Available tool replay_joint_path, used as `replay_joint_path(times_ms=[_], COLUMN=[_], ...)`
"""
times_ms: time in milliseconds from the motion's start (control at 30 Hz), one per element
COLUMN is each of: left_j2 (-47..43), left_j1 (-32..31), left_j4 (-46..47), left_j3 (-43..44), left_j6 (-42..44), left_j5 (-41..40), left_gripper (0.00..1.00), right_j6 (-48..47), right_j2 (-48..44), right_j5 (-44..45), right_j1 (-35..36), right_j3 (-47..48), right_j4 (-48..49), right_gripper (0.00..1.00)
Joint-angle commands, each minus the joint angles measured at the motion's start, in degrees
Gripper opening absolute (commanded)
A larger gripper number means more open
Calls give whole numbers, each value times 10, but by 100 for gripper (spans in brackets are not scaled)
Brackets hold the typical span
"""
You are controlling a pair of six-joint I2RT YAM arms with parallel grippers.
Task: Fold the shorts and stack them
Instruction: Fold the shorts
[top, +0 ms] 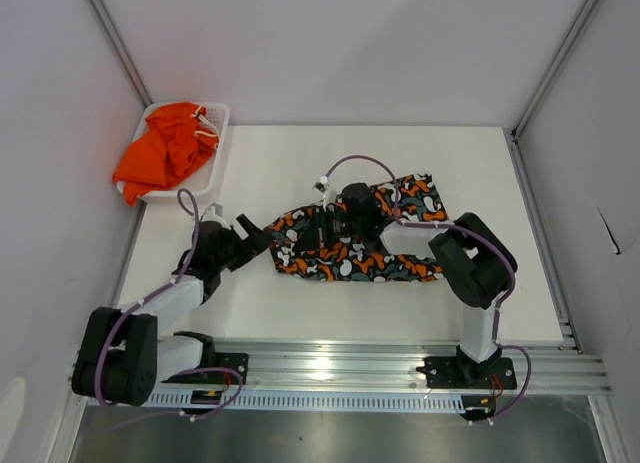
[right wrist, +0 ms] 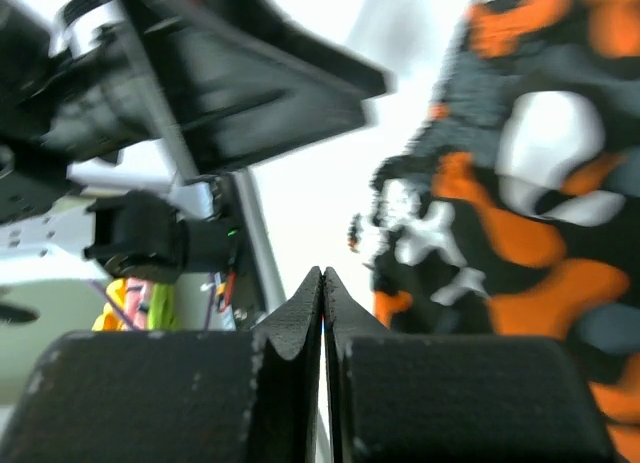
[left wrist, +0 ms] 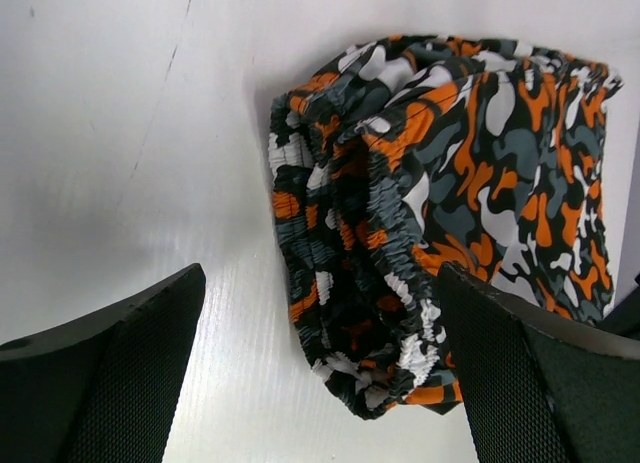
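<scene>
Desk [top: 280,163]: white, flat, smooth w/ a slight sheen, rectangular; it lies under the patterned shorts.

Patterned shorts [top: 350,258]: soft thin fabric, camo-like blotches in orange, black, white & grey. They lie spread across the desk approx mid-way, a long uneven shape w/ one leg angled up toward the far right. Left end is bunched; the left wrist view shows a gathered, ribbed elastic band [left wrist: 390,233] puckered into small folds, cloth doubled over there.

Basket [top: 218,143]: white plastic mesh, rectangular w/ rounded corners, well apart from the patterned shorts, to their far left at the desk corner.

Orange shorts [top: 165,153]: plain bright orange, crumpled in a heap w/ white drawstring showing; in the basket, spilling over its left rim, well apart from the patterned shorts.

L fingers [left wrist: 110,373]: black, wedge-shaped, fine-textured pads, spread wide, gripping nothing, just off the patterned shorts' bunched left end.

R fingers [right wrist: 290,323]: black, grainy pads pressed flat together, no cloth seen between the tips; over the left part of the patterned shorts.
</scene>
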Motion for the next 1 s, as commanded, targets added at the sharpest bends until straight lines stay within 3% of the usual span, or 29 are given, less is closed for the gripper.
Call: replay_joint_path(times_ms=[0, 200, 500, 767, 967], left_j2=[31, 73, 116, 142, 93], left_j1=[-14, -16, -15, -25, -25], left_j4=[39, 61, 105, 139, 118], left_j3=[22, 27, 34, 44, 34], left_j6=[-10, -6, -9, -20, -19], left_j5=[5, -8, 1, 9, -8], left_gripper=[99, 99, 99, 99, 99], right_j6=[32, 71, 43, 50, 62], right_j2=[24, 95, 117, 67, 29], right_j5=[-39, -42, 20, -1, -14], right_j1=[24, 35, 39, 40, 35], right_j3=[-8, -5, -25, -32, -11], right_j4=[80, 138, 61, 74, 73], right_gripper=[0, 0, 0, 0, 0])
